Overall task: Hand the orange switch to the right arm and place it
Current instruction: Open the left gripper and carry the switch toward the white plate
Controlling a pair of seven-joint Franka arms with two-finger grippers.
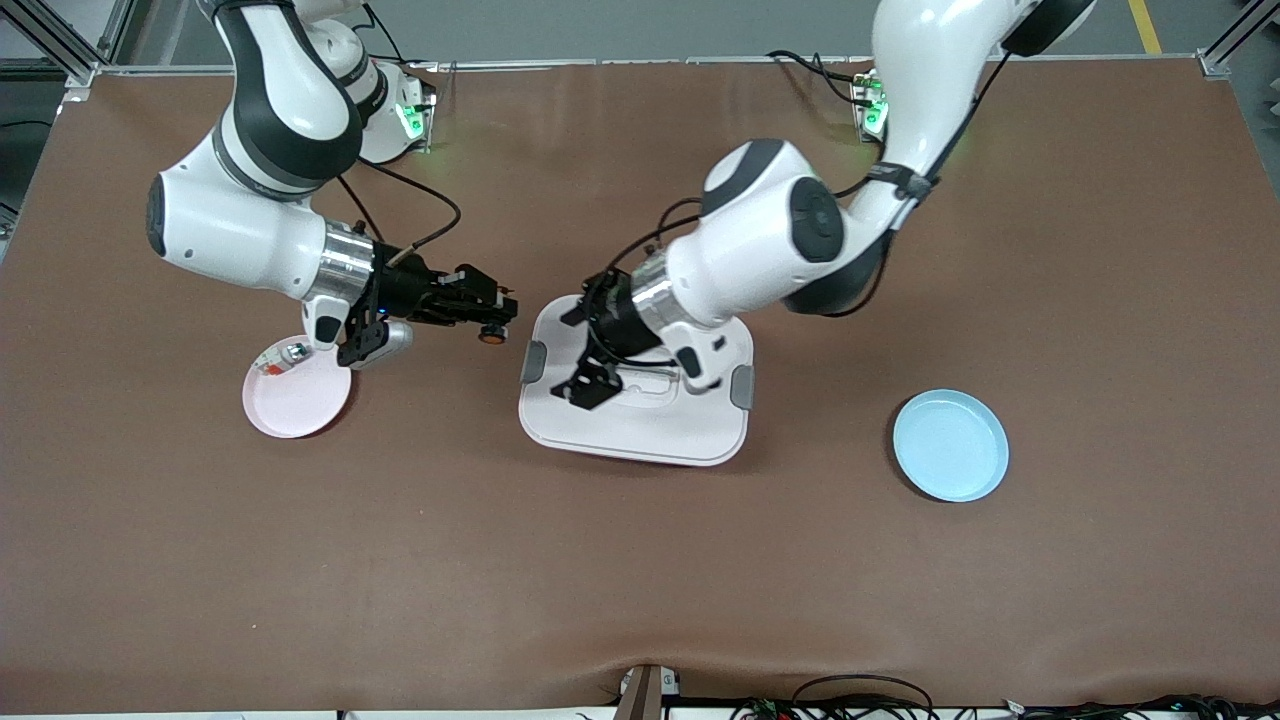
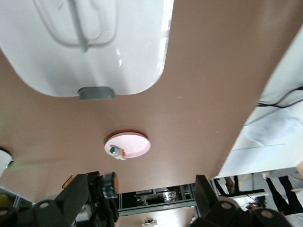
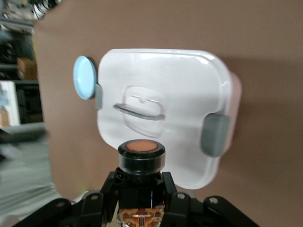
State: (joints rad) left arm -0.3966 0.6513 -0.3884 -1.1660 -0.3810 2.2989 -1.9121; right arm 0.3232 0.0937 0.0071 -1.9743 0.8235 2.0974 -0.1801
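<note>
Across the whole front frame spreads the brown tabletop (image 1: 640,560), matte and faintly creased along its lower edge. At centre lies a white rounded-square lid-like container (image 1: 640,425), glossy plastic with grey side clips and a moulded handle. At lower right sits a shallow blue plate (image 1: 950,446); at centre left, a pink plate (image 1: 297,395) carrying a small silver-and-green part (image 1: 283,357).

Over the white container hangs the left pincer (image 1: 592,384), jaws spread and empty. Left of centre, over bare tabletop between pink plate and container, the right pincer (image 1: 490,318) is clamped on the orange switch (image 1: 491,337), a tiny black cylinder with a smooth orange cap (the right wrist view shows the cap facing outward, body squeezed low between the fingers).

Handover looks complete, so placing remains. Which plate is the goal I cannot say, though the pink one seems likely, being nearest. Good practice: carry slowly, descend low over bare plate, clear of the part, then release gently, since a cylinder rolls.
</note>
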